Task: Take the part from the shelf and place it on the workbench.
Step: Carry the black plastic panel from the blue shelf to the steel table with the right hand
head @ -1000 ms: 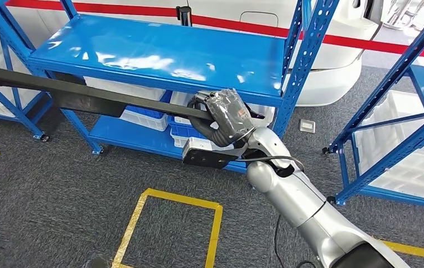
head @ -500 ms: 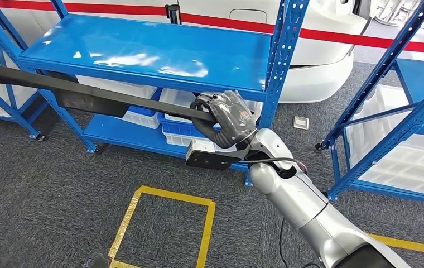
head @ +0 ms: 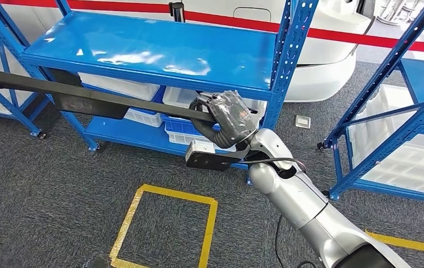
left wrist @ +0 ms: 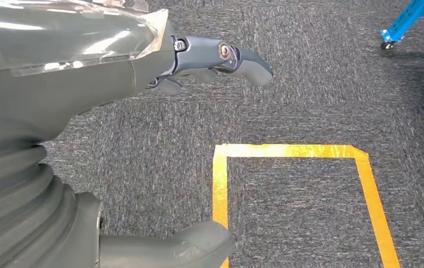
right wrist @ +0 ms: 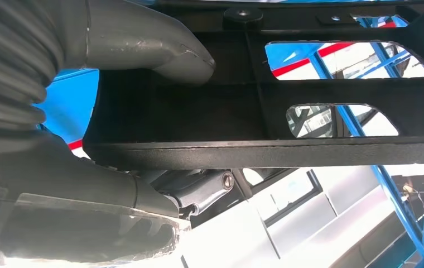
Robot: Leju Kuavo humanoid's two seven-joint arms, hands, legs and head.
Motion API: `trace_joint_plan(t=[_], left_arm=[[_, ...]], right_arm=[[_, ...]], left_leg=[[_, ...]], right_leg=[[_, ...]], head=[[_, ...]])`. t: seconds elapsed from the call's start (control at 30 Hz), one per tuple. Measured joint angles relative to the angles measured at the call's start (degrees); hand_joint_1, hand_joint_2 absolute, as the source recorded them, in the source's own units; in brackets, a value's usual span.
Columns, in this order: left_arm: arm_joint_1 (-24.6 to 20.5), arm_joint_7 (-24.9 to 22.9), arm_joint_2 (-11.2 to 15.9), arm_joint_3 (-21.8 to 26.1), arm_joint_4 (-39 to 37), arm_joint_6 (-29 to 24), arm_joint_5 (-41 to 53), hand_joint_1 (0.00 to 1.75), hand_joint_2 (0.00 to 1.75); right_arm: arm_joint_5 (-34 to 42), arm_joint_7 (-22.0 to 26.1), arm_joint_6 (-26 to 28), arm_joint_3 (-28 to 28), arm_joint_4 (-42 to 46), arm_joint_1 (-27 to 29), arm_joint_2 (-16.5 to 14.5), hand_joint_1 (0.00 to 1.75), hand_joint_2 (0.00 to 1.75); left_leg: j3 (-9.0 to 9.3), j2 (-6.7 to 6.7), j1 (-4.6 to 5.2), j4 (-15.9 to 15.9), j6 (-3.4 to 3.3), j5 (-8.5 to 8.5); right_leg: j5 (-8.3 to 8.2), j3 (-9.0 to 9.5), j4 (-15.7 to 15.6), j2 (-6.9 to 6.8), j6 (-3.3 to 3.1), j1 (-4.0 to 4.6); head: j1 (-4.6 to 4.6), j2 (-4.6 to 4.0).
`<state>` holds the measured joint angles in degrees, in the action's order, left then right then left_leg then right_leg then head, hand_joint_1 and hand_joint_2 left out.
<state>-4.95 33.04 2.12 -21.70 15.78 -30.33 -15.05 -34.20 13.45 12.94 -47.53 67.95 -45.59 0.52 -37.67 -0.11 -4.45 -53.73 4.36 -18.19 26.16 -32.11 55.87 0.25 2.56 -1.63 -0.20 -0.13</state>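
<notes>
The part is a long black metal bar [head: 87,95] with a wider plate section. It runs from the head view's left edge, in front of the blue shelf [head: 159,50], to my right hand [head: 226,117]. That hand grips the bar's near end, off the shelf and above the carpet. In the right wrist view the thumb [right wrist: 159,50] lies over the black part [right wrist: 310,151], which has cut-out openings, and the dark fingers [right wrist: 198,190] curl under it. My left hand [left wrist: 87,84] hangs above the carpet, fingers apart, holding nothing.
White bins [head: 120,86] and blue crates [head: 182,131] sit under the shelf's top board. A second blue rack [head: 388,111] with white bins [head: 405,156] stands to the right. A yellow tape square [head: 165,223] marks the grey carpet. A white body is behind a red barrier belt.
The whole picture has shifted a little, so the camera has moved. My right hand keeps the same grip on the black part, which stays level in front of the shelf.
</notes>
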Motion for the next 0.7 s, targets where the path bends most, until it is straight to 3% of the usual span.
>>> trace_joint_plan(t=[0.43,0.7], left_arm=[[0.0,0.01,-0.02,-0.03,0.0,-0.12,-0.05,0.0,1.75],[0.0,0.01,-0.02,-0.23,0.0,-0.12,-0.05,0.0,1.75]], right_arm=[[1.11,0.02,-0.18,0.01,0.13,-0.02,-0.16,1.66,1.75],[0.18,0.15,0.03,-0.05,0.14,-0.02,-0.2,1.66,1.75]], left_leg=[[-0.85,-0.09,0.27,-0.83,-0.88,0.01],[-0.96,-0.09,0.32,-0.85,-0.97,0.09]], right_leg=[[-0.39,-0.27,-0.16,-0.13,0.62,-0.23],[-0.45,-0.35,-0.15,-0.14,0.7,-0.25]], head=[[0.0,0.0],[0.0,0.0]])
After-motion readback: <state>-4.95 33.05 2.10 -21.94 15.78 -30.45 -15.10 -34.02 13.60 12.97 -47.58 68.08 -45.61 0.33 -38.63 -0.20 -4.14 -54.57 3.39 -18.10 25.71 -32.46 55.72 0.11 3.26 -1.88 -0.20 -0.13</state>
